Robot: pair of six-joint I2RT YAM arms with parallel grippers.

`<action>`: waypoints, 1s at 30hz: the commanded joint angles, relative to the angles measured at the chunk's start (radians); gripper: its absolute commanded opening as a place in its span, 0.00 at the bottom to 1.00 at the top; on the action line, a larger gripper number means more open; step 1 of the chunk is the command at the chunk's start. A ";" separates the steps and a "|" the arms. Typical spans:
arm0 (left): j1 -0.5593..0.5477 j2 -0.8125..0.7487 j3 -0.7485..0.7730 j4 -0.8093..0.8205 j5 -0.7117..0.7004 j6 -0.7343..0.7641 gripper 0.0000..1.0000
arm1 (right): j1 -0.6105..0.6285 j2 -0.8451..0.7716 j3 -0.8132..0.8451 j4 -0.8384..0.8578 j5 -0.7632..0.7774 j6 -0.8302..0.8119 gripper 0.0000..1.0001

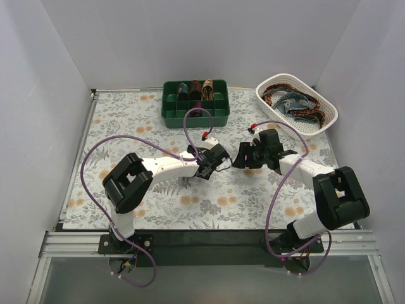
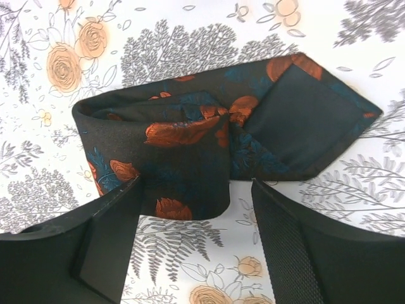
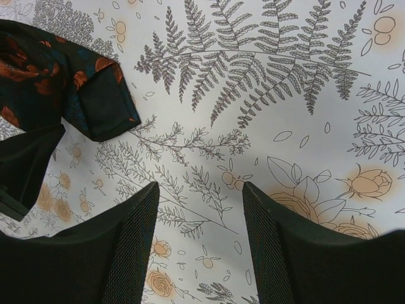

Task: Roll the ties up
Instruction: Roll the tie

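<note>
loosely folded tie [image 2: 190, 133] lying on the floral cloth [image 3: 285, 126]
we see dark weave with orange blooms; left gripper [image 2: 196, 190] gapes around its fold without pinching, right gripper [image 3: 200, 190] gapes empty beside it; white walls [image 1: 63, 63].

The dark necktie with orange-red and blue flowers [image 2: 190, 136] is woven cloth with a faint silky sheen. Its pointed tip is backed with plain black lining, matt and smooth. The white flower-printed cover of the counter [image 2: 209, 38] looks smooth and matt, whether cloth or paper I cannot tell. The left arm's black fingers [image 2: 288, 253] are matt plastic, their inner pads finely textured. The green compartment tray [image 1: 172, 118] and white lattice basket [image 1: 272, 104] are moulded plastic, slightly glossy.
</note>
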 commanded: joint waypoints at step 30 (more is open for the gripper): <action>0.555 -0.513 -0.402 0.329 0.758 -0.131 0.81 | 0.187 0.190 0.180 0.262 -0.168 0.227 0.59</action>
